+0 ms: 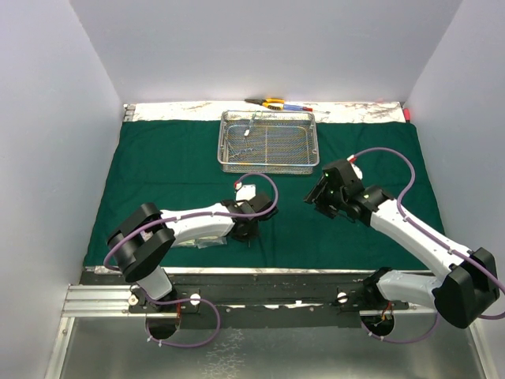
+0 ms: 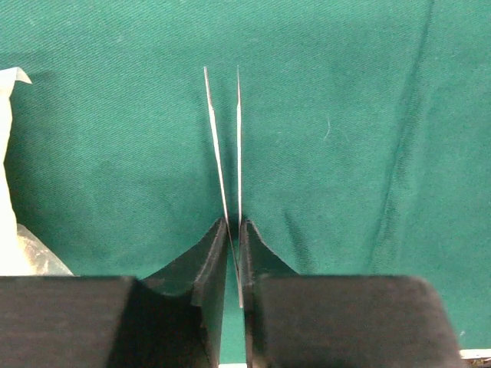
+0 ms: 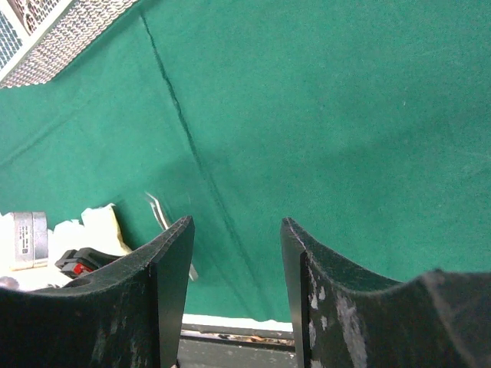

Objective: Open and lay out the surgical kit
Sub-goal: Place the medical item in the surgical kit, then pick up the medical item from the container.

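Observation:
The dark green cloth wrap (image 1: 158,170) lies spread flat over the table. On its far side stands the steel wire-mesh tray (image 1: 268,168), with a few small items inside. My left gripper (image 1: 246,231) is low over the cloth's near middle. It is shut on the slim steel forceps (image 2: 222,153), whose joined end sits between the jaws (image 2: 234,222) while the two tips point away, slightly apart. A clear packet (image 2: 15,230) lies just to their left. My right gripper (image 1: 316,197) hovers over the cloth's right half, open (image 3: 236,222), nothing between its fingers.
A yellow-handled tool (image 1: 270,102) and red and blue pens (image 1: 297,106) lie behind the tray on the white strip. More clear packets (image 1: 199,242) sit under the left arm. The tray corner (image 3: 46,31) shows at top left of the right wrist view.

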